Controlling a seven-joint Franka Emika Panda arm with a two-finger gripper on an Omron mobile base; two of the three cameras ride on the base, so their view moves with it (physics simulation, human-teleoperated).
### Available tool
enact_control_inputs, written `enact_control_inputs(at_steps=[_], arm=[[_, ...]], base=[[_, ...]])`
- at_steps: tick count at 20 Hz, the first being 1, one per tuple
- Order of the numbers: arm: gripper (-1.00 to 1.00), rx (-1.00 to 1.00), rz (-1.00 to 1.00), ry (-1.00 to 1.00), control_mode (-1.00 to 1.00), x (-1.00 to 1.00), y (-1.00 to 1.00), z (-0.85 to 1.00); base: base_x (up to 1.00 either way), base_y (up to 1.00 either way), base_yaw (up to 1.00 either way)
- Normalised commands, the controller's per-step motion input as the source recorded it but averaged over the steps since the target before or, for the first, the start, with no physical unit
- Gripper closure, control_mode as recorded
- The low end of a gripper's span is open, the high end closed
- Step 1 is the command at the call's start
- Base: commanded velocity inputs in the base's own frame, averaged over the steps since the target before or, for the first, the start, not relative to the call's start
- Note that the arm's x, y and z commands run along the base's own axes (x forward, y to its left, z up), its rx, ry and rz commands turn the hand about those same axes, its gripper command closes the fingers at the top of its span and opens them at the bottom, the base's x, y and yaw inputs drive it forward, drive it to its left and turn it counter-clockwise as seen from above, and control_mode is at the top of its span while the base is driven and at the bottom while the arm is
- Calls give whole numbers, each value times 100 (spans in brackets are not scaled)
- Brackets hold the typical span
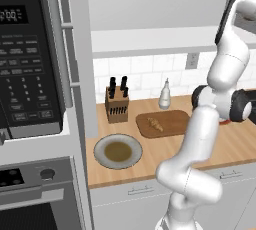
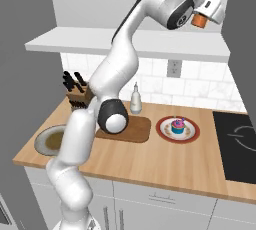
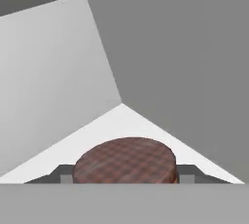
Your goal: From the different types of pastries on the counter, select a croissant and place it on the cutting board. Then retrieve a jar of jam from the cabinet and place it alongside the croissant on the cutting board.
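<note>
Right base view shows the counter (image 2: 165, 166), a long light-brown worktop with white drawers below it. Above it runs the white base board of the cabinet (image 2: 125, 44), and the arm reaches up to this height, near the top right of the picture. On the counter lies the cutting board (image 2: 137, 130), partly hidden behind the arm's dark joint. Just to the right of the board stands a red-rimmed plate (image 2: 192, 133) with a small blue and pink cupcake (image 2: 177, 125) on it. Behind the board stands a pale bottle (image 2: 135, 99) with a narrow neck, and a knife block (image 2: 77, 96) is at the left, near the wall. A round grey-rimmed plate (image 2: 44, 141) lies at the left end of the counter.

In the left base view the croissant (image 1: 154, 123) lies on the cutting board (image 1: 172, 124), toward its left side.

The jar of jam (image 2: 200, 20) shows as a small orange shape at the end of the hand, up inside the cabinet. In the hand view the gripper (image 3: 124, 173) has its two dark fingers close on both sides of the jar (image 3: 124, 162), whose brown checked lid sits between them; the fingers seem to touch the jar and grasp it.
</note>
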Motion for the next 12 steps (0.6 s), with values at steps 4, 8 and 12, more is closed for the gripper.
enact_control_inputs(at_steps=[4,8,12], arm=[[100,-13,26,-3,-100,-100,40,-34],[100,-6,33,-14,-100,-100,26,-96],[100,0,34,-26,-100,-100,22,-100]], base=[[0,0,0],[0,0,0],[0,0,0]])
